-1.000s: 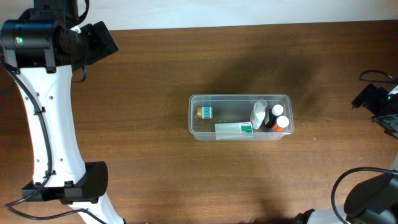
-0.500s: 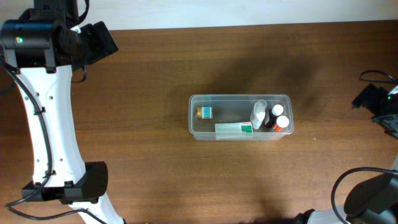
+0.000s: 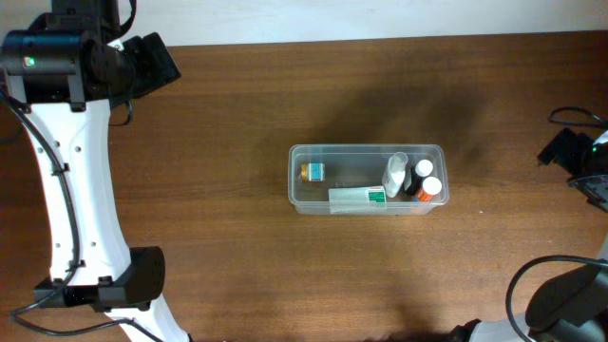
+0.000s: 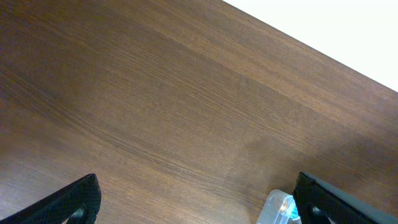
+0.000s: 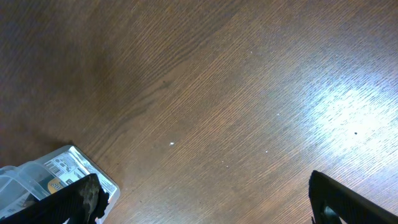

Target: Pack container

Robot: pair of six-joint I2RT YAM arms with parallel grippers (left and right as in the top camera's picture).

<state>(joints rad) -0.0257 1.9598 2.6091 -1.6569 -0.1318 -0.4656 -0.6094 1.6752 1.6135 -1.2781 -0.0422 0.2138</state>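
The clear container (image 3: 366, 146) sits at the table's middle. Inside lie a small gold-lidded jar (image 3: 313, 172), a white box with a green end (image 3: 356, 197), a white bottle (image 3: 394, 176), a white-capped bottle (image 3: 424, 168) and an orange bottle (image 3: 431, 187) with a white cap. My left gripper (image 3: 160, 59) hangs at the far left back, well away from it. Its fingers stand wide open over bare wood (image 4: 199, 202), with a container corner (image 4: 280, 208) by the right finger. My right gripper (image 3: 558, 150) is at the right edge, open and empty (image 5: 211, 202), with the container's end (image 5: 53, 174) by its left finger.
The brown wooden table (image 3: 237, 247) runs to a white wall along the back (image 3: 380, 19). The left arm's white link (image 3: 71, 190) and its base (image 3: 104, 285) stand along the left side. A black cable loop (image 3: 541, 285) lies at the front right.
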